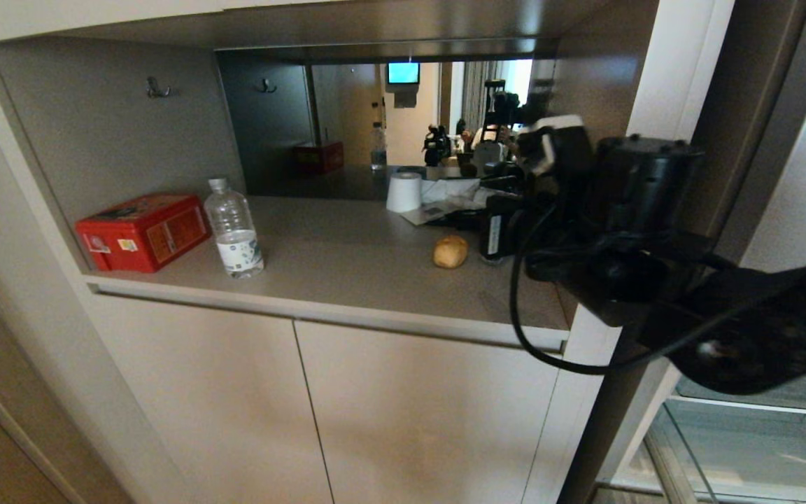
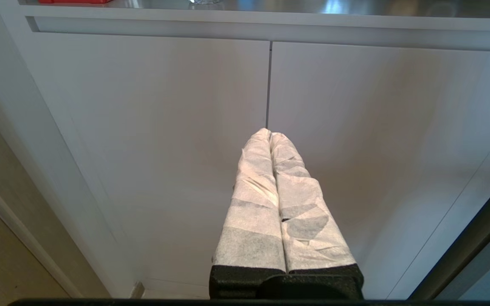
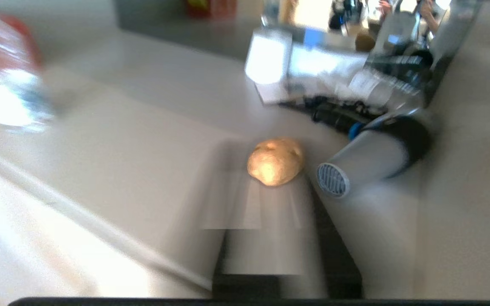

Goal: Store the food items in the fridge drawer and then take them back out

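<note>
A tan-brown potato (image 1: 450, 252) lies on the grey counter (image 1: 347, 266) of the niche, towards its right end. My right arm (image 1: 627, 231) reaches in over that end, and its bulk hides the fingers in the head view. In the right wrist view my right gripper (image 3: 272, 187) is a moving blur, shut and empty, and the potato (image 3: 275, 161) rests on the counter just beyond its tips. The see-through fridge drawer (image 1: 746, 448) stands pulled out low at the right. My left gripper (image 2: 269, 131) is shut on nothing in front of the beige cabinet doors (image 2: 164, 140).
A red box (image 1: 143, 231) and a water bottle (image 1: 234, 227) stand at the counter's left. A white paper roll (image 1: 404, 192), papers and a hair dryer (image 3: 368, 161) crowd the back right, close to the potato. A mirror backs the niche.
</note>
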